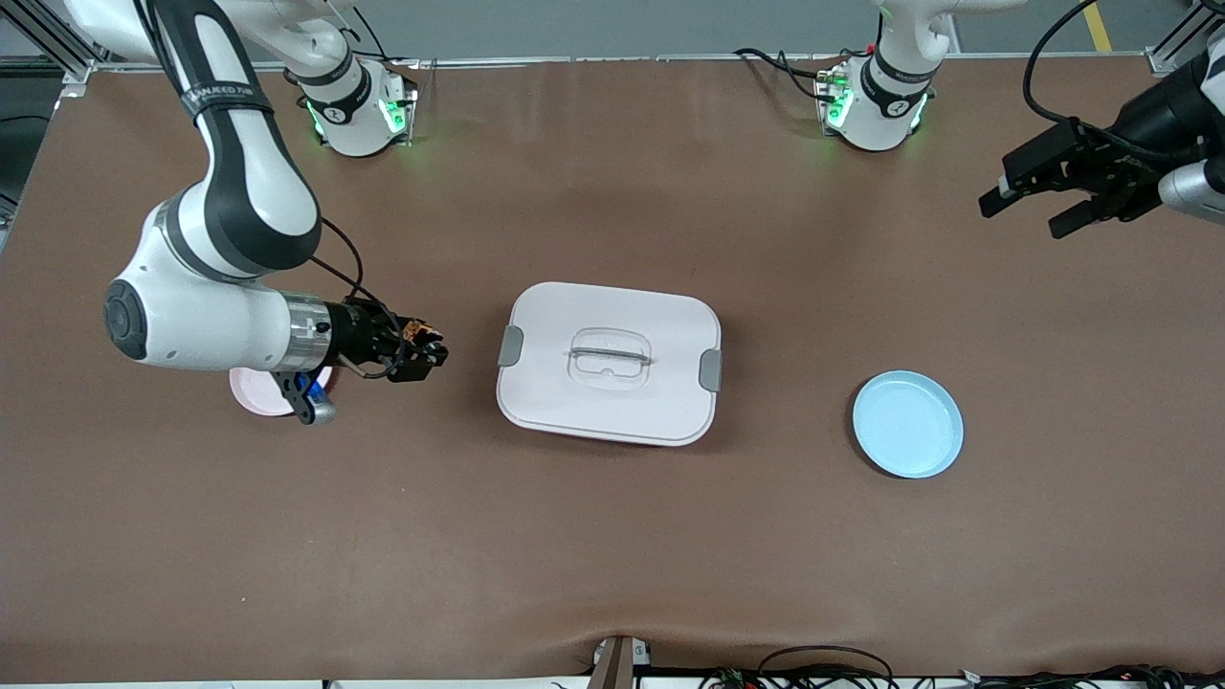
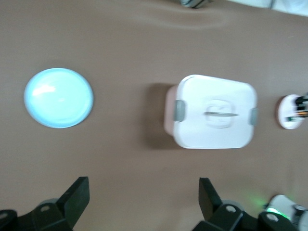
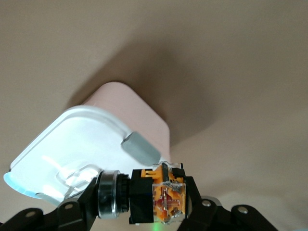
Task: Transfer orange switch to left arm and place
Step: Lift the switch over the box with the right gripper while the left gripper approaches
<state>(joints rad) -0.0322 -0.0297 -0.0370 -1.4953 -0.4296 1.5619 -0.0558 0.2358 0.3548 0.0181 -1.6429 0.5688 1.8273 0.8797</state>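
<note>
Front view: one orange switch [image 1: 421,334], one box [image 1: 609,362], two plates [image 1: 907,424]

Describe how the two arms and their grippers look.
Both arms are glossy white with black joint bands. The right arm has a silver wrist ring, small lettering on a black band and a thin black cable looping to its black right gripper. The left arm shows a black forearm, a black cable and a black left gripper. Green lights glow at both bases.
</note>
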